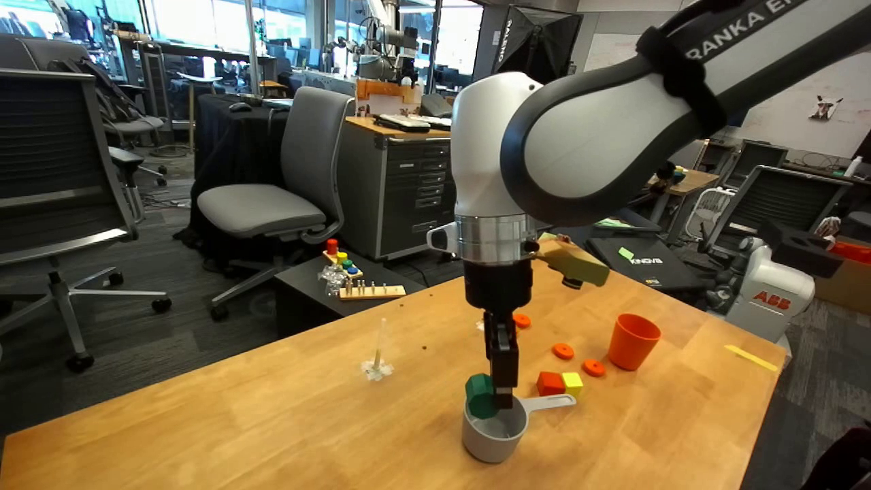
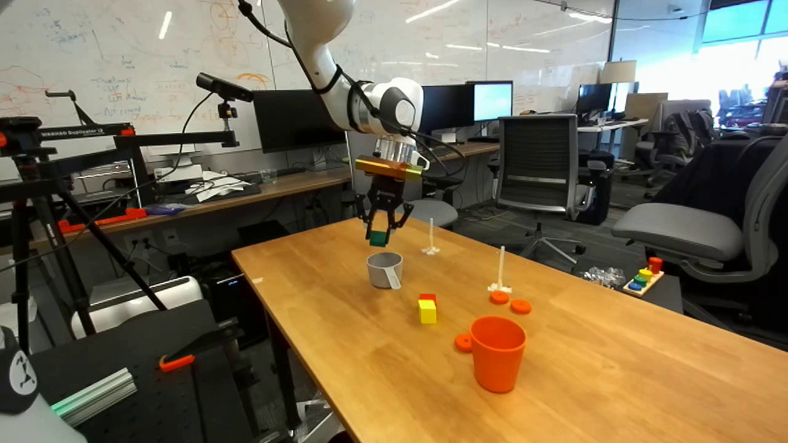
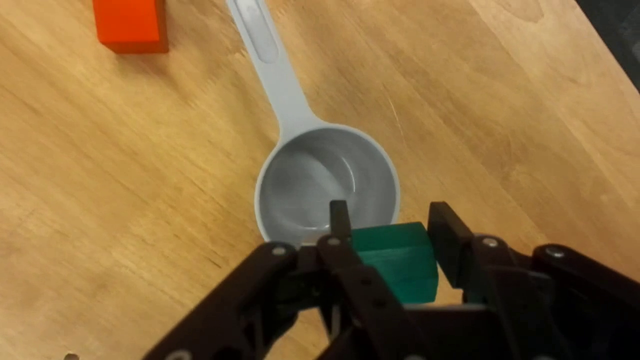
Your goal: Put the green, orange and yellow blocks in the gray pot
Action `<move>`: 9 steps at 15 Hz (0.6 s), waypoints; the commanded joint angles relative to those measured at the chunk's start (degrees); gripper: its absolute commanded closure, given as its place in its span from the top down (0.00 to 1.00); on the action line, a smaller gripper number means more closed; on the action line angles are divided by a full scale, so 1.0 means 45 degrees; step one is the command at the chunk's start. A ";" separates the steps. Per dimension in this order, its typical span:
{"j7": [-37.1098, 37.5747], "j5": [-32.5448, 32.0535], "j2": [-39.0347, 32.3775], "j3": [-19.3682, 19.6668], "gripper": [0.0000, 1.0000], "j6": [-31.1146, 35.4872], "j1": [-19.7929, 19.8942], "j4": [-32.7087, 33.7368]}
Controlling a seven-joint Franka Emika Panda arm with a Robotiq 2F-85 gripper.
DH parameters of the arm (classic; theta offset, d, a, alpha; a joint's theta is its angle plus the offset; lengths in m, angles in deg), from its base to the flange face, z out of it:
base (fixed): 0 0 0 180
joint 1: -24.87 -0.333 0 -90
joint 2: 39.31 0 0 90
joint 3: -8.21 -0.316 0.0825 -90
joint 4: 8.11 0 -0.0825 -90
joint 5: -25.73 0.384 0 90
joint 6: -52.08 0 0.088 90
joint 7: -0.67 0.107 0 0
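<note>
My gripper point(image 1: 502, 400) is shut on the green block point(image 1: 480, 396) and holds it in the air. In an exterior view the gripper point(image 2: 378, 236) and green block point(image 2: 378, 239) hang just above the gray pot point(image 2: 377, 275). In the wrist view the gripper point(image 3: 390, 220) has the green block point(image 3: 400, 262) between its fingers, over the pot's lower right rim. The pot point(image 3: 305, 185) shows no block in its visible part. The orange block point(image 3: 131, 22) is beyond the handle. The yellow block point(image 1: 572, 384) touches the orange block point(image 1: 550, 383); it is out of the wrist view.
An orange-red cup point(image 2: 497, 354) stands on the table, with several flat orange discs point(image 1: 563, 351) near it. Two thin upright pegs point(image 2: 501, 271) point(image 2: 431, 234) are fixed to the tabletop. The pot's handle point(image 1: 554, 401) points toward the orange and yellow blocks.
</note>
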 commanded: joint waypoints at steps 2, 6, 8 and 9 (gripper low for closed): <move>-0.0025 0.0382 0.1107 0.0009 0.19 0.0497 0.0404 -0.1439; -0.0084 0.0560 0.1468 0.0056 0.69 0.0511 0.0765 -0.1876; -0.0115 0.0610 0.1553 0.0091 0.76 0.0418 0.0892 -0.1969; -0.0123 0.0658 0.1578 0.0096 0.83 0.0420 0.0958 -0.2027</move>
